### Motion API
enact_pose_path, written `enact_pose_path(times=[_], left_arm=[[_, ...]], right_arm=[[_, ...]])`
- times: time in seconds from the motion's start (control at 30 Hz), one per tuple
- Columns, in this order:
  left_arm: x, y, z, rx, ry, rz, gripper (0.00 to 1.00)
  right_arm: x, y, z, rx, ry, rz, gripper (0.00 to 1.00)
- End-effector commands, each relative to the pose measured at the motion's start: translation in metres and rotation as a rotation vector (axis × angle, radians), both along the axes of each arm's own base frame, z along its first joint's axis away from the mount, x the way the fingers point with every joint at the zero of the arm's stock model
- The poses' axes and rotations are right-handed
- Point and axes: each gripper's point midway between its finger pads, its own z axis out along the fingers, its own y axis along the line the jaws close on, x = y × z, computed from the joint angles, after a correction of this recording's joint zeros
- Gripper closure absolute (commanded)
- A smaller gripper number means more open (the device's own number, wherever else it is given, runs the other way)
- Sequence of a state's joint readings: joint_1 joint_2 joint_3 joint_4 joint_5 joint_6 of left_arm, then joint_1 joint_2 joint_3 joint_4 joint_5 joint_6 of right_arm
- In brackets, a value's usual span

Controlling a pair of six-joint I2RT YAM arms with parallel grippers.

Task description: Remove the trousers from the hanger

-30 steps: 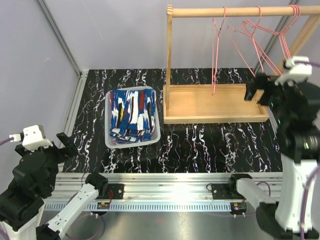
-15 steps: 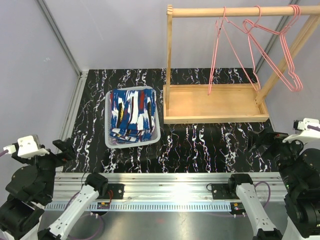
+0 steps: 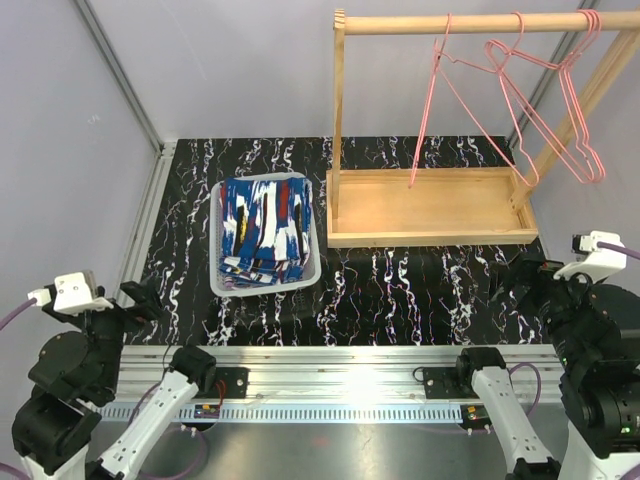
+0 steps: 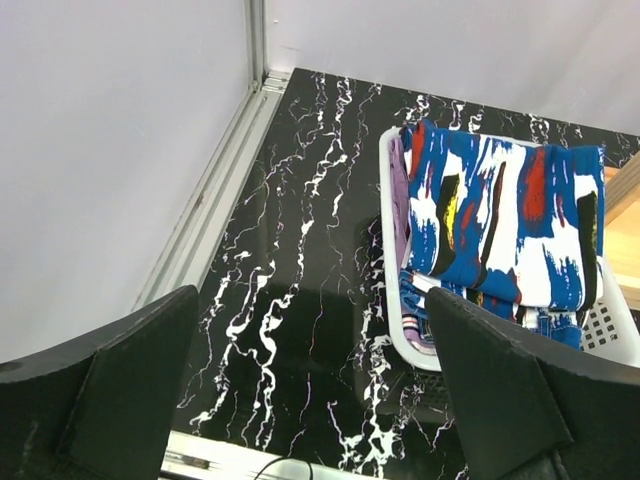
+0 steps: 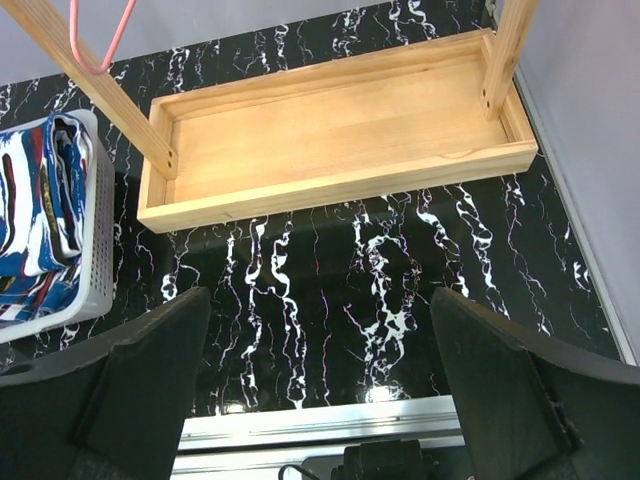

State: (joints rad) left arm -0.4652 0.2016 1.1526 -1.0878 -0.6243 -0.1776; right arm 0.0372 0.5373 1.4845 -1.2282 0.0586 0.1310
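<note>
The blue streaky-patterned cloth trousers (image 3: 265, 228) are laid folded in the white plastic basket (image 3: 265, 287); the left hand (image 4: 320, 400) and right hand (image 5: 320, 390) are held open.

Right end effector (image 3: 525, 278) has dropped away from the hangers (image 3: 512, 100) — now swinging.

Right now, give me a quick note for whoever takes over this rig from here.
Left gripper: open, empty, at the table's near edge.
Right gripper: open, empty, at the table's near edge.
Trousers: blue pair folded on top in the basket; lilac pair shows only as an edge beneath it.
Hangers: several, all bare, on the rail.
Done: both pairs are off the hangers.
Left: nothing apparent.
</note>
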Motion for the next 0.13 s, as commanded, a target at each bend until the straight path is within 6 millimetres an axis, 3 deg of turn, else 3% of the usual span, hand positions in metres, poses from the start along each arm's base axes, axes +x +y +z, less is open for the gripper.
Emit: enact_pose_path(times=[0.0, 0.1], left_arm=[[0.0059, -0.0062, 0.0115, -0.004, -0.058, -0.031, 0.01], [0.0071, -0.0067, 0.0153, -0.011, -0.076, -0.031, 0.01]], right_arm=[[0.0149, 0.0056, 0.0107, 0.007, -0.021, 0.03, 0.01], [0.0195, 0.0063, 0.0069, -0.001, -0.006, 0.037, 0.0]])
